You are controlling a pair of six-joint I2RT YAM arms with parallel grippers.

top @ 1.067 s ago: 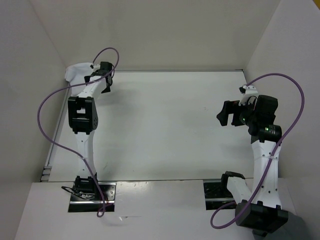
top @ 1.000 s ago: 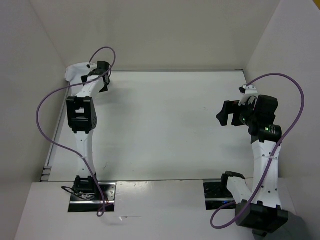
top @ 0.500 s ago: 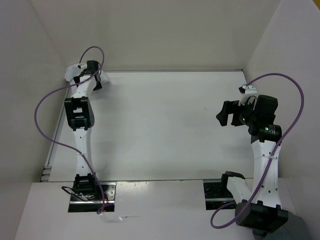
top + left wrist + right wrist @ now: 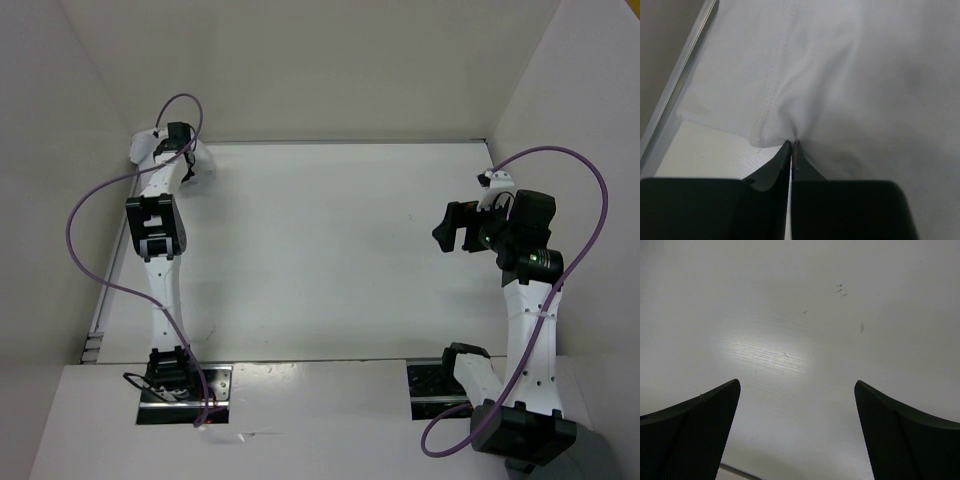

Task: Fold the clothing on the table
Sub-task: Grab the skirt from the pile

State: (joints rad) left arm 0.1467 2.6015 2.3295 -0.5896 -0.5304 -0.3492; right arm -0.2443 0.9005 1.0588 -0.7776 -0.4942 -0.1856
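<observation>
The white clothing (image 4: 850,70) lies bunched in the far left corner of the bench (image 4: 320,250), right up against the wall (image 4: 90,120). The left claw (image 4: 791,145) is closed tight on the edge of the clothing beside its stitched hem, and the fabric puckers where the tips meet. The right claw (image 4: 796,385) hangs spread wide over the right side of the bench, above a few dark specks (image 4: 840,289), well apart from the clothing.
</observation>
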